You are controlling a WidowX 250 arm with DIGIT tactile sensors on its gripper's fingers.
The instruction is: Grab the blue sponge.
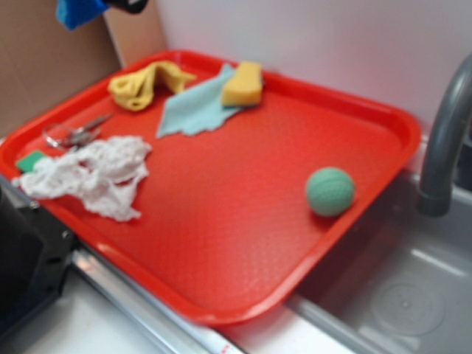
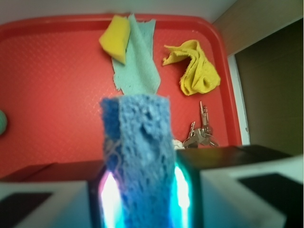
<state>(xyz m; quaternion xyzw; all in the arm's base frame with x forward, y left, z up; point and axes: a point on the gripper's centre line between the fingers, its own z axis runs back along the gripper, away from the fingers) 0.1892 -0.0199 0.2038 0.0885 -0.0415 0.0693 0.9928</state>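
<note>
1. In the wrist view, the gripper [image 2: 142, 190] is clamped on the sponge [image 2: 137, 156]. Its two dark fingers [image 2: 216, 164] press the sponge's left and right sides, with a bright glow at both contact lines.
2. The sponge is off the tray [image 2: 57, 95], held in the air above it. In the exterior view, only a blue scrap [image 1: 77, 10] shows at the top left edge of the frame, above the tray's far left corner; the gripper there is mostly cut off.
3. The sponge's long axis runs straight out from between the fingers, away from the wrist camera and toward the tray below. Its free, squared-off end points out; its rough, porous face is toward the camera.
4. Judgement: the grab looks made. To finish well, keep the squeeze steady, lift straight and avoid swinging, since the sponge is soft and could slip or bend out of the jaws.
5. Below, near the tray's far edge, lie a yellow sponge [image 2: 115, 42] on a pale cloth [image 2: 140, 61] and a yellow rag [image 2: 197, 69].
6. Keys [image 2: 199, 133] lie near the tray's left edge, beside a white rag [image 1: 92, 175].
7. A green ball [image 1: 330, 191] sits near the tray's right edge, well apart from the rest.
</note>
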